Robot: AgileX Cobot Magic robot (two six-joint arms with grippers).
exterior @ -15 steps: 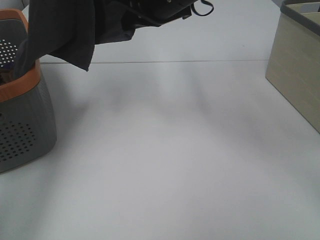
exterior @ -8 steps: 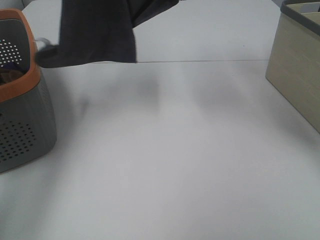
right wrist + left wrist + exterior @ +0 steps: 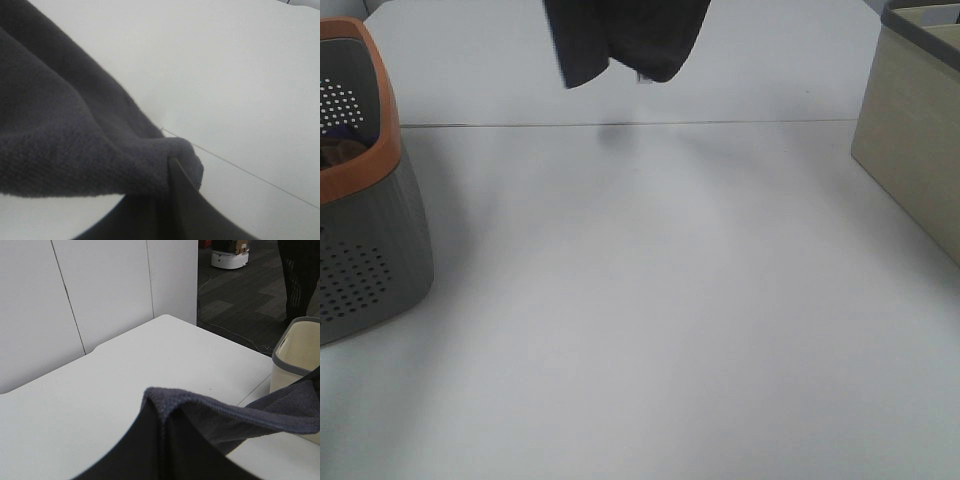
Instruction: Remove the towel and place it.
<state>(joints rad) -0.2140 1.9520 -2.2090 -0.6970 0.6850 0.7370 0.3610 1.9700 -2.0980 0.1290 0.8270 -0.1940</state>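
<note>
Honestly, the big white table (image 3: 650,300) is mostly bare in front of me, with a beige bin (image 3: 910,160) at the right edge and the grey basket (image 3: 360,250) with its orange rim off to the left. Up over the far middle of the table hangs the towel (image 3: 625,35), dark and bunched, clear of the basket and touching nothing below it. So the removing part looks done and the placing part isn't. What worries me is that it's carried by two small pinches on its edge. If one arm pulls away faster than the cloth allows, a corner could slip out, and the towel would swing off one side or land in a heap instead of flat. A drooping end could also snag the basket rim or the bin on a wide swing. Both arms seem raised high and close together, though the overhead view cuts them off, so that's a guess. The left gripper (image 3: 162,422) is clamped tight on a fold of towel, and the right gripper (image 3: 172,167) is pinched closed on another bunched edge.
</note>
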